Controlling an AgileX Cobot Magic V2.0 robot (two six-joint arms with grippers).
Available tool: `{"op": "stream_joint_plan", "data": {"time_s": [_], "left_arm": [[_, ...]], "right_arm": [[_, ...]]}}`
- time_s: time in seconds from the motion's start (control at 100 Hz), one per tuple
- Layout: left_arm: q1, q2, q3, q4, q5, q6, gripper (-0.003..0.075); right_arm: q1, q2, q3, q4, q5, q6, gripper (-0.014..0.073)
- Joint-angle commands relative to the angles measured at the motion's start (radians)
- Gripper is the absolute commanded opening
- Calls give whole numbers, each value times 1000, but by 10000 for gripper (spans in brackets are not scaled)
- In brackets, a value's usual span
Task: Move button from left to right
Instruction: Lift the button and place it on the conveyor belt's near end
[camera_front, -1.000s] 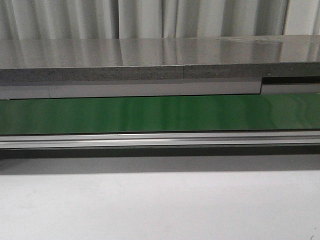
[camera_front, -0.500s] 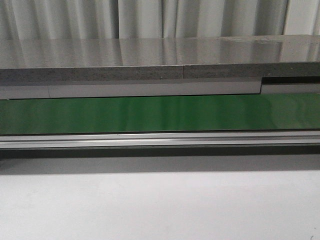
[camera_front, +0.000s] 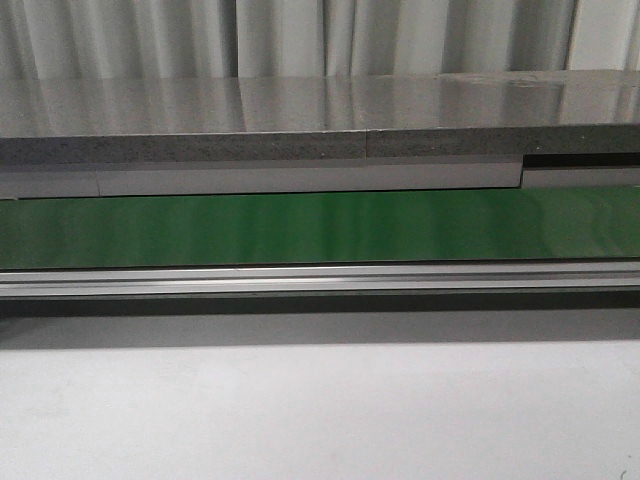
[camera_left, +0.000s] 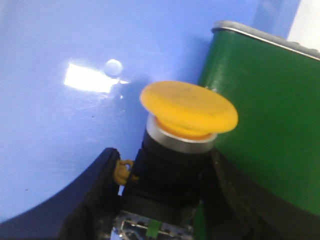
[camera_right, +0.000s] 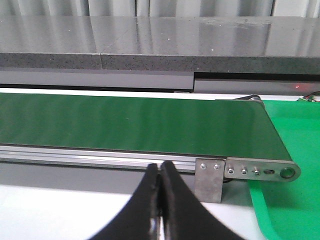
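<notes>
Nothing has moved in the front view since the earlier frames: the green conveyor belt (camera_front: 320, 228), its aluminium side rail (camera_front: 320, 278) and the grey stone-topped counter (camera_front: 300, 125) behind it look the same, and neither arm shows there.

In the left wrist view the left gripper (camera_left: 165, 200) is closed on the button (camera_left: 182, 137), its dark fingers (camera_left: 95, 200) pressed against either side of the black switch body. The button's long axis runs from the silvery contacts, down between the fingers, up to the round yellow mushroom cap, which points away from the gripper and tilts slightly toward the belt. Behind the cap lies a glossy blue surface (camera_left: 75, 75), with the green belt's end just beside it; whether the button touches either I cannot tell.

In the right wrist view the right gripper (camera_right: 160, 200) has its black fingers pressed together with nothing between them. It sits before the conveyor's end bracket (camera_right: 247, 171), with a green tray (camera_right: 290, 200) beside that end
</notes>
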Motion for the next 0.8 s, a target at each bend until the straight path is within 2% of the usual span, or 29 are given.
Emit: {"op": "stream_joint_plan", "data": {"time_s": [0.0,0.3,0.38,0.5,0.62,0.67,0.74,0.79], "left_arm": [[-30,-51,-28,-41,0,24,116],[-119,-47,-28,-26,7,35,120],[-134,-37,-28,-22,13,35,145],[-151,-13,-28,-21,28,35,272],[-166,-7,-28,-9,30,37,480],[-170,-7,-28,-9,28,37,542],[-174,-7,-28,-9,28,37,590],[-177,-8,-28,-9,28,37,595]], "right_arm": [[-6,-18,-14,-12,-79,-4,-67],[-6,-18,-14,-12,-79,-4,-67],[-6,-18,-14,-12,-79,-4,-67],[-6,-18,-14,-12,-79,-4,-67],[-6,-18,-14,-12,-79,-4,-67],[-6,-18,-14,-12,-79,-4,-67],[-6,-18,-14,-12,-79,-4,-67],[-6,-18,-14,-12,-79,-4,-67]]}}
